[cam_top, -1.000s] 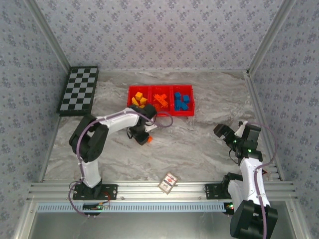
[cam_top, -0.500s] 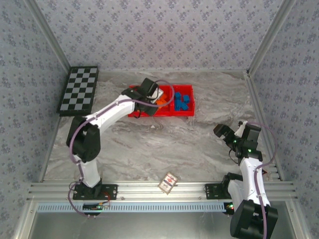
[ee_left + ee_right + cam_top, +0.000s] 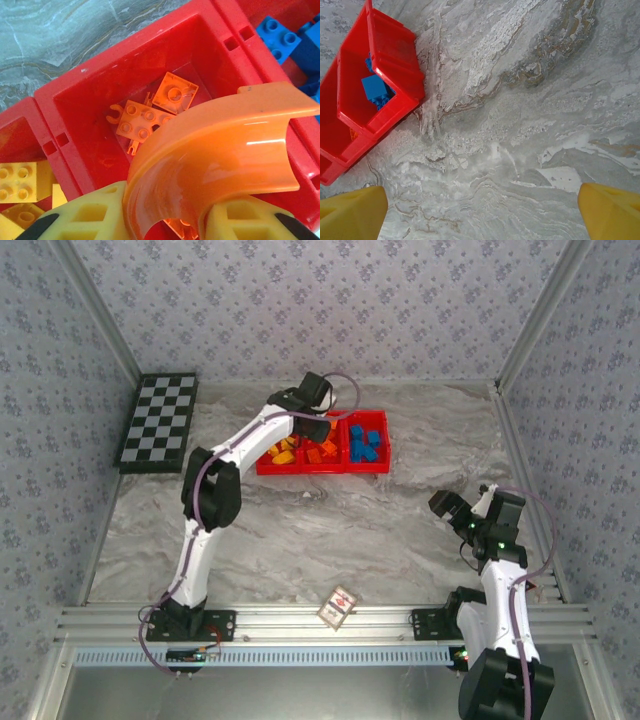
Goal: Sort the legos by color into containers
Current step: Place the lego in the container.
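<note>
L gripper [image 3: 160, 227] is now hanging farther toward 12 o'clock, clamping curved orange brick [image 3: 215, 155] over mid compartment [image 3: 95, 105]; R gripper [image 3: 480, 210] is idling wide open, 4 o'clock.

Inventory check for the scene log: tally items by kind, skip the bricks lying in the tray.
Red tray: 1
Checkerboard: 1
Patterned card: 1
Curved orange brick, held in the left claw: 1
Total: 4
</note>
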